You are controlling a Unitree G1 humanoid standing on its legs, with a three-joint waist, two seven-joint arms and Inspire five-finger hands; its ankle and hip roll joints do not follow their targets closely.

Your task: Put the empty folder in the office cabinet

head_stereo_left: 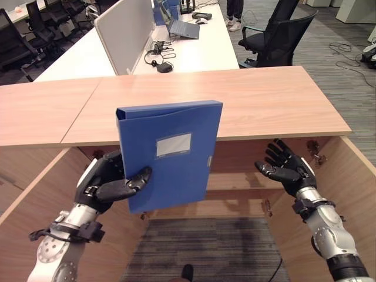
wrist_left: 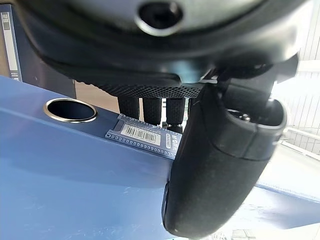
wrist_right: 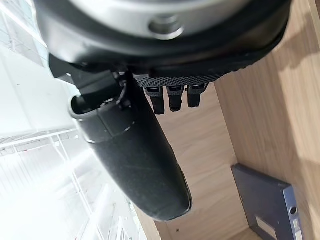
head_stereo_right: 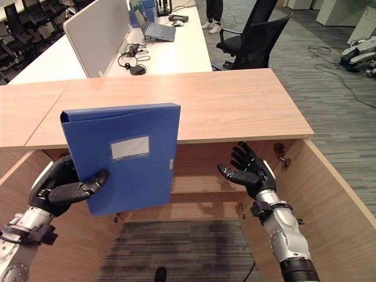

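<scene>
Left hand (head_stereo_left: 108, 185) pinches blue folder (head_stereo_left: 170, 154) upright, raised before open cabinet (head_stereo_left: 235, 182), top edge above the wooden top. Right hand (head_stereo_left: 288, 167) spread, empty, beside it. Folder not yet inside; insertion remains. Second folder (wrist_right: 267, 207) apparently lies within.

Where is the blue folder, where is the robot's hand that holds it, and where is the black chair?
blue folder (head_stereo_left: 176, 170): left eye view, on its front cover below the label.
left hand (head_stereo_left: 108, 187): left eye view, on the palm beside the folder's edge.
black office chair (head_stereo_left: 276, 41): left eye view, on its backrest.
</scene>
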